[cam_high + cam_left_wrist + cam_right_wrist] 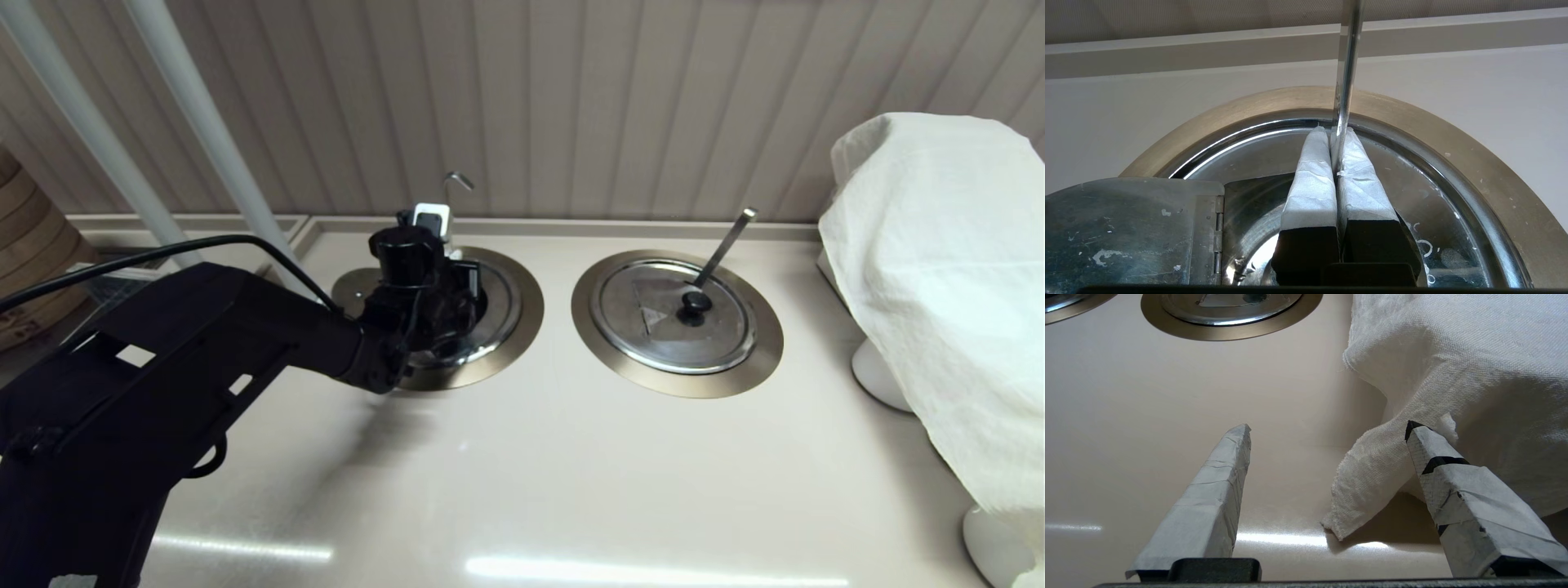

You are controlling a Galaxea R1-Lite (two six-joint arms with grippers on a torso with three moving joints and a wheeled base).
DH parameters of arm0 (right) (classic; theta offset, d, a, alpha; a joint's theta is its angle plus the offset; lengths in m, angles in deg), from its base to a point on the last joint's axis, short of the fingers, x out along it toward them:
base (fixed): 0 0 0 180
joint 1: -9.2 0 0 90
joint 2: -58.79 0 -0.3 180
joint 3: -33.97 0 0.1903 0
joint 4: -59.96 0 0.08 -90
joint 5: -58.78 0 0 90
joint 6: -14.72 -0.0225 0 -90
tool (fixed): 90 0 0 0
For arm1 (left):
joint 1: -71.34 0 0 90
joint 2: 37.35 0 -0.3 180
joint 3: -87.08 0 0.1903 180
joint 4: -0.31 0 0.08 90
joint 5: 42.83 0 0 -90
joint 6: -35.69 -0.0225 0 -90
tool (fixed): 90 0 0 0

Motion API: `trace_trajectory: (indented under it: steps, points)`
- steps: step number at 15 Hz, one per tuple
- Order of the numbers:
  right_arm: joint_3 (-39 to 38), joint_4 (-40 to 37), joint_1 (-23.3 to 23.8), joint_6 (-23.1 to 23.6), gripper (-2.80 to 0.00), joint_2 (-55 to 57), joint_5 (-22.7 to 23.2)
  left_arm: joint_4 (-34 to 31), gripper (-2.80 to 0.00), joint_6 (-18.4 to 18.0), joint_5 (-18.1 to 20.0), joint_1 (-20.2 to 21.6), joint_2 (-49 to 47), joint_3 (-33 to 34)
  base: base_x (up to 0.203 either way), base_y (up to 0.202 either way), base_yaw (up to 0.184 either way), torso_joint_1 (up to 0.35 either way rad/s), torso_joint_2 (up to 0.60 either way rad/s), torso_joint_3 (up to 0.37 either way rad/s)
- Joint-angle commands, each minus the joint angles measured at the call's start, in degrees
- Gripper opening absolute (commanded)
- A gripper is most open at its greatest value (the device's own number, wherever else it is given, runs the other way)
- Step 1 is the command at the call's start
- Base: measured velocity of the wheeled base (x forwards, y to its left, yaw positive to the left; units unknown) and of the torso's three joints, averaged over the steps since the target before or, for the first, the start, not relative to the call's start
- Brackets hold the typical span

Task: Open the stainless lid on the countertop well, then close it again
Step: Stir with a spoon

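the left hand (1336,134) sits low over the stainless lid (1400,192), which rests in the countertop well (1506,192), fingers closed on the thin hook-tipped handle. opening seems not begun; next, spread and find the knob. right hand (1327,430) idles wide above the tabletop (1126,416).

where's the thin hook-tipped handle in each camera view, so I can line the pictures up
Head view: the hook-tipped handle rises behind the left gripper, at the back of the left well.
Left wrist view: it stands upright between the taped fingertips.
Right wrist view: not in it.
Shared landmark: the bronze rim ring.
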Motion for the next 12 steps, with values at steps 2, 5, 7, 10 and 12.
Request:
trace_trajectory:
  steps: [2,5,7,10,12]
  points:
    - [0.00,0.00,-0.03,0.02,0.00,0.04,0.01,0.25,-2.80,-0.02,-0.11,-0.03,-0.85,-0.17,0.000,0.000,0.000,0.000,0.00,0.000]
    - [0.00,0.00,-0.04,0.02,0.00,-0.01,0.01,0.34,-2.80,-0.02,-0.11,-0.03,-0.88,-0.26,0.000,0.000,0.000,0.000,0.00,0.000]
    - [0.00,0.00,0.04,0.02,0.00,-0.02,0.01,0.34,-2.80,-0.02,-0.11,-0.12,-0.92,-0.35,0.000,0.000,0.000,0.000,0.00,0.000]
    - [0.00,0.00,-0.01,0.02,0.00,0.02,0.01,0.25,-2.80,-0.02,-0.11,-0.12,-1.01,-0.35,0.000,0.000,0.000,0.000,0.00,0.000]
    - [0.00,0.00,-0.03,0.02,0.00,-0.02,0.01,0.25,-2.80,-0.02,-0.11,-0.12,-1.01,-0.35,0.000,0.000,0.000,0.000,0.00,0.000]
